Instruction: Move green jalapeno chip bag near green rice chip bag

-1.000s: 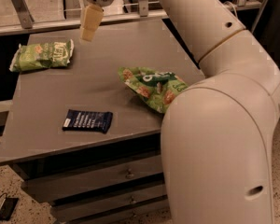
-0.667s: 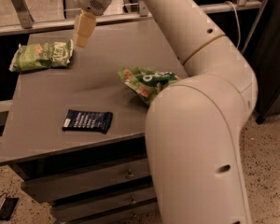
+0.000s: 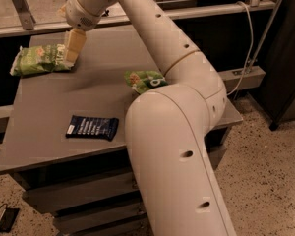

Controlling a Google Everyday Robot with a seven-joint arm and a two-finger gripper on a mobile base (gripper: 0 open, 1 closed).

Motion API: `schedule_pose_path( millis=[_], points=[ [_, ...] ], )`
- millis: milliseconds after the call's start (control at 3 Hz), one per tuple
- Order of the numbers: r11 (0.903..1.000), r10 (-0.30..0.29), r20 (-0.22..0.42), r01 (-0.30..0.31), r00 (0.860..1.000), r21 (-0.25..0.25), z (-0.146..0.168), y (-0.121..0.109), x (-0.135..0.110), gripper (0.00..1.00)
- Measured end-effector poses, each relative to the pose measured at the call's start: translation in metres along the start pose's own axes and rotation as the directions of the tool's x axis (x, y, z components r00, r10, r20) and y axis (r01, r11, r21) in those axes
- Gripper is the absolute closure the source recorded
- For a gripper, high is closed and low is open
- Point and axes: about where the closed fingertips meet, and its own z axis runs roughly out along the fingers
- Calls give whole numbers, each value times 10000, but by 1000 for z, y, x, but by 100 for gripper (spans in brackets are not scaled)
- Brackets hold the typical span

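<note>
The green jalapeno chip bag (image 3: 37, 61), pale yellow-green with white lettering, lies flat at the table's far left. The gripper (image 3: 70, 57) hangs down from the arm's wrist at the right end of this bag, at or just above it. The green rice chip bag (image 3: 143, 79), bright green with orange pictures, lies near the middle right of the table. The arm's big white elbow hides its right part. The two bags are well apart.
A dark blue packet (image 3: 92, 127) lies flat near the front left of the grey table (image 3: 54, 100). The white arm crosses the table's right half. A rail and a window run behind the table. Drawers sit under the tabletop.
The gripper has moved left and down, from above the table's back to the right end of the jalapeno bag. The arm now covers more of the rice bag.
</note>
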Motion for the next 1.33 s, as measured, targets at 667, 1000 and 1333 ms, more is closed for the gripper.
schedule_pose_path(
  millis=[667, 1000, 1333],
  points=[
    [9991, 427, -132, -426, 9990, 11, 52, -12, -4, 0],
    [9971, 751, -1228, -731, 9896, 208, 68, -16, 4, 0],
    [9930, 1134, -2179, -1177, 9694, -71, 86, -8, 21, 4]
  ],
)
